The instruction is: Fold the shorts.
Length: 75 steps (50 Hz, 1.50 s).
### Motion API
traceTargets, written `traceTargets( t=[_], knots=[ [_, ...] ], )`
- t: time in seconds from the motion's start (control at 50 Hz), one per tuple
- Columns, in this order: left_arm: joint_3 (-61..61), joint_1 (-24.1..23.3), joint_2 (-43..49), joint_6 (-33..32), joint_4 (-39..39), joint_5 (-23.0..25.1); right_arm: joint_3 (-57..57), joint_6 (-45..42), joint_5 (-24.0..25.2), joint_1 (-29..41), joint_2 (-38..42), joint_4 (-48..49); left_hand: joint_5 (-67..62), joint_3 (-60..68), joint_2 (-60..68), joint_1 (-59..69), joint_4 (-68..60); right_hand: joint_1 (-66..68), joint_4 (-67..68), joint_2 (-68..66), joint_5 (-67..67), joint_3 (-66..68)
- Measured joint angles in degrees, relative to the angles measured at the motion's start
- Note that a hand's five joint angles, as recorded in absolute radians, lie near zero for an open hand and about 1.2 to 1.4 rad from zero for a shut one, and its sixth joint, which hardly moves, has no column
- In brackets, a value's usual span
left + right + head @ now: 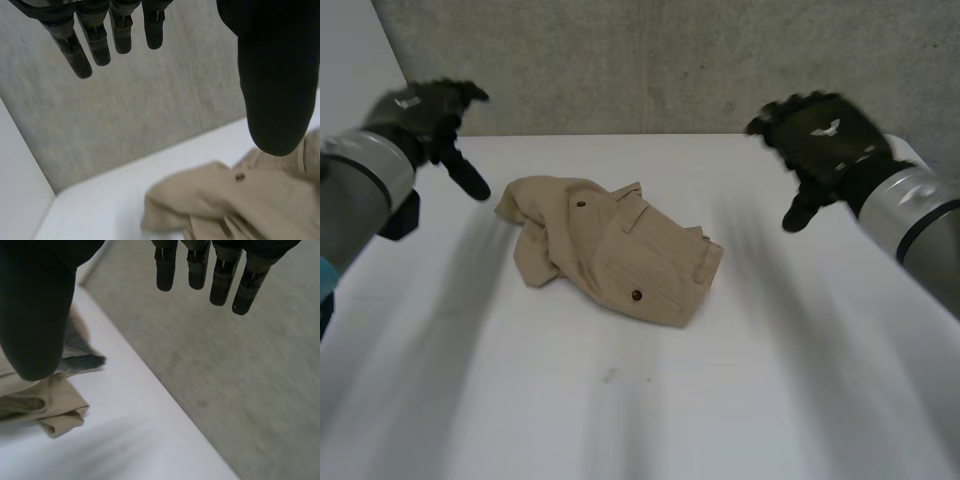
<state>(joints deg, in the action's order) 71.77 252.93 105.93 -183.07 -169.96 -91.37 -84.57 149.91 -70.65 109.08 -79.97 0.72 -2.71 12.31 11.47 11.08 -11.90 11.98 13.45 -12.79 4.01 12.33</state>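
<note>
Tan shorts [610, 250] lie crumpled in a heap on the white table [640, 410], with dark buttons and a pocket flap showing. My left hand [435, 115] hovers above the table to the left of the shorts, open, fingers [85, 45] straight and holding nothing. My right hand [815, 140] hovers to the right of the shorts, also open with straight fingers [200, 270] and empty. Past the left thumb lies the shorts' near edge [230, 200]; a corner of the shorts [55, 410] lies beside the right thumb.
A grey concrete wall [670, 60] rises behind the table's far edge. A lighter wall panel [350, 50] stands at the far left. Bare table surface lies in front of and on both sides of the shorts.
</note>
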Motion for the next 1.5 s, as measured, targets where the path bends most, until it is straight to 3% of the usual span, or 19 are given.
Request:
traceTargets(
  t=[0.18,0.38,0.5,0.54,0.56,0.6,0.62,0.66,0.68,0.76,0.88,1.04,1.12,1.18,1.38,1.4,1.42,1.44,1.5],
  knots=[
    [-0.89,0.0,13.79,-0.15,-0.71,-0.23,-6.06,-21.63,11.92,3.13,5.65,10.51,0.0,0.0,0.01,0.06,0.0,0.0,0.0,0.0,0.0,0.0],
    [-6.94,-0.89,26.28,0.04,-1.14,-0.51,-5.31,-35.8,13.11,5.97,16.62,15.86,-0.08,0.12,0.28,0.21,-0.13,0.33,0.22,-0.63,0.43,1.03],
    [-11.07,-1.9,30.88,0.11,-5.37,-0.43,-4.06,-38.62,11.48,6.29,22.13,24.14,-7.4,7.59,8.55,10.1,-8.23,12.74,14.49,-15.08,12.63,15.58],
    [-11.87,-2.25,31.92,0.1,-7.46,-0.47,-3.81,-38.57,11.02,6.42,23.12,26.23,-19.15,19.41,21.2,23.31,-20.02,29.74,34.91,-36.11,32.23,36.04],
    [-12.21,-2.42,32.32,0.09,-8.54,-0.52,-3.68,-38.3,10.64,6.63,23.69,27.5,-21.37,21.68,22.67,25.72,-22.28,29.74,34.91,-36.11,32.23,36.04],
    [-12.72,-2.77,33.03,0.08,-10.73,-0.73,-3.5,-37.34,10.02,7.06,24.27,28.96,-29.19,29.68,30.72,33.75,-30.27,42.61,52.11,-53.36,49.19,52.91],
    [-12.95,-2.99,33.27,0.06,-12.0,-0.95,-3.44,-36.29,9.52,7.39,24.45,29.57,-42.03,42.78,43.88,46.95,-43.43,43.48,53.62,-54.44,50.63,54.27],
    [-13.11,-3.25,33.37,0.05,-13.12,-1.29,-3.42,-34.44,8.75,7.81,24.37,29.99,-42.03,42.78,43.88,46.95,-43.43,43.48,53.62,-54.44,50.63,54.27],
    [-13.14,-3.45,33.34,0.03,-13.73,-1.56,-3.43,-32.73,7.98,8.12,24.12,30.15,-52.52,54.15,55.34,54.73,-55.34,43.56,54.59,-54.68,51.5,55.08],
    [-12.86,-4.08,32.35,-0.02,-14.52,-2.27,-3.46,-27.21,5.46,8.79,22.38,30.16,-52.52,55.17,56.17,54.73,-56.49,43.55,54.59,-54.69,51.52,55.08],
    [-8.89,-5.57,20.53,0.06,-13.58,-3.01,-2.93,-9.85,-3.21,9.25,11.35,26.85,-52.52,55.67,56.69,54.72,-57.0,43.55,54.61,-54.68,51.52,55.08],
    [-2.76,-5.75,-3.7,0.42,-12.77,-2.51,4.83,4.13,-9.15,8.63,-3.0,4.4,-52.52,55.69,57.01,54.73,-57.01,43.89,54.62,-54.69,52.71,55.08],
    [-2.66,-5.58,-6.92,0.37,-12.84,-1.81,7.39,5.98,-9.52,8.78,-4.35,-5.15,-52.52,55.79,57.03,54.72,-57.01,43.89,54.62,-54.69,52.72,55.08],
    [-3.1,-5.51,-5.51,0.23,-12.89,-0.98,7.9,7.06,-9.66,9.04,-3.68,-8.68,-52.52,55.86,57.05,54.73,-57.01,43.89,54.62,-54.69,52.72,55.08],
    [-13.8,-5.56,20.67,-3.04,-15.36,0.8,7.2,15.76,-14.09,10.14,9.06,-9.6,-51.14,51.98,53.01,52.69,-53.09,43.89,54.63,-54.69,52.72,55.08],
    [-15.65,-5.59,23.93,-4.19,-16.42,0.76,7.32,17.3,-15.47,10.42,11.21,-8.46,-41.83,42.27,42.18,41.56,-42.64,43.89,54.63,-54.69,52.72,55.08],
    [-16.23,-5.62,24.96,-4.61,-16.84,0.74,7.36,17.73,-15.89,10.5,11.83,-8.09,-41.83,42.27,42.18,41.56,-42.64,43.89,54.63,-54.69,52.72,55.08],
    [-18.98,-5.82,29.75,-7.08,-19.06,0.6,7.64,20.05,-17.93,10.9,14.85,-6.09,-18.51,18.13,18.46,15.32,-19.31,43.89,54.63,-54.69,52.72,55.08],
    [-21.1,-6.25,33.82,-10.15,-21.51,0.41,8.05,22.77,-20.23,11.27,18.46,-3.66,-2.92,4.1,4.21,2.47,-3.94,43.89,54.63,-54.69,52.72,55.08]
  ],
)
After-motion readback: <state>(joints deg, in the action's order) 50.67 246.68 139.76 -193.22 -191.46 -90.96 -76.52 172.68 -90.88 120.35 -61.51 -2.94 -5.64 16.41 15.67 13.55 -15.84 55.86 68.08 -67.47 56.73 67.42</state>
